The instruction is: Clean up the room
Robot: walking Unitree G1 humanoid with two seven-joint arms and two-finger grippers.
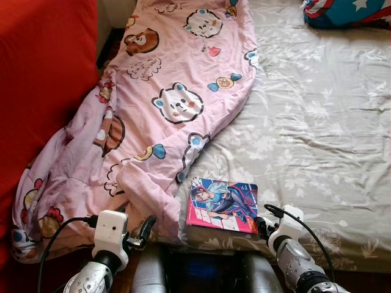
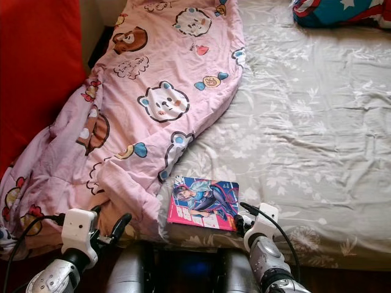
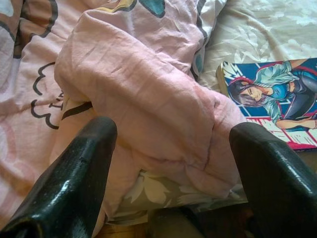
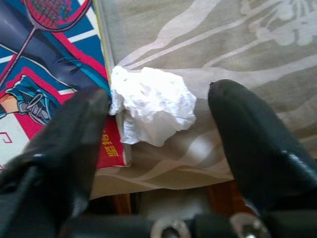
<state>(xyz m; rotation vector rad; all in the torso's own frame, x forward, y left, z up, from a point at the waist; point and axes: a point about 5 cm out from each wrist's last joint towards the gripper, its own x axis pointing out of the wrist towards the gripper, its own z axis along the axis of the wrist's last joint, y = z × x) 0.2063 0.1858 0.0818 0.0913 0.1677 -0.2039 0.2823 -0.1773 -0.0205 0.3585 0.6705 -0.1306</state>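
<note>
Crumpled tissue (image 4: 151, 104) lies on the bed (image 1: 317, 122) touching the comic book (image 1: 223, 204), between the right end effector's (image 4: 158, 129) spread fingers, which risk pinching the book's corner too; left end effector (image 3: 173, 163) gapes at the blanket (image 1: 165, 97).

Soft daylight spreads evenly across the bed sheet (image 1: 317, 122), brightest toward its far side, and the pink quilt (image 1: 177, 79) reads clear and well lit. Down at the near edge, shade pools under the mattress. Both head views are sharp, no motion blur. Up close, the left gripper's fingers (image 3: 74, 183) carry a glossy glare streak and sit soft, out of focus. The crumpled white paper (image 4: 153, 104) nearly blows out.
</note>
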